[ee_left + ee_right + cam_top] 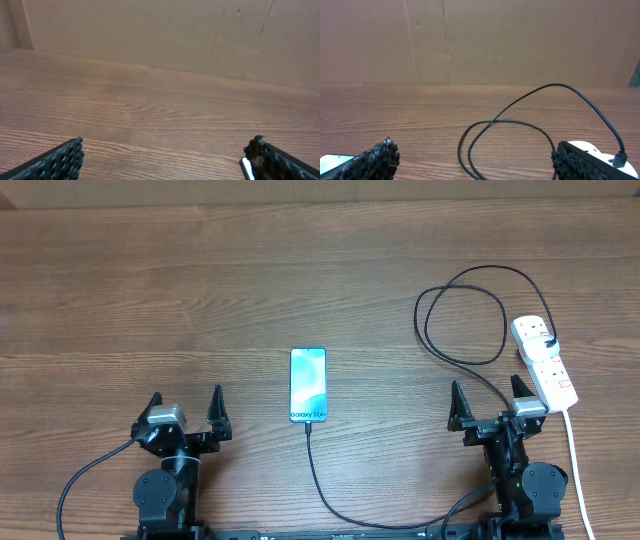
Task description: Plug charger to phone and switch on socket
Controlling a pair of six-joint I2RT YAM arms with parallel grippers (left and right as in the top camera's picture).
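Two black robot grippers are sitting at the near edge of a brown wood-grain table [150,280]. The left gripper [187,408] and the right gripper [488,398] are both spreading their jaws wide and holding nothing. Bare tabletop is stretching ahead of the left arm to the far edge, where a brown cardboard wall [150,35] is closing off the scene.

The slim rectangular phone [308,384] with the light blue-green screen is lying flat between the two arms. The long thin black charger cable [556,85] is looping over the table on the right, beyond the right gripper. Its black plug head [551,342] is sitting in the white elongated power-strip socket [553,378] near the right edge.

The cable's small tip is reaching the phone's near end and appears to be seated there, though the overhead view is too small to confirm it. One stretch of cable is passing out of sight behind the right gripper. The strip's thick white cord [575,450] is running off the near edge.
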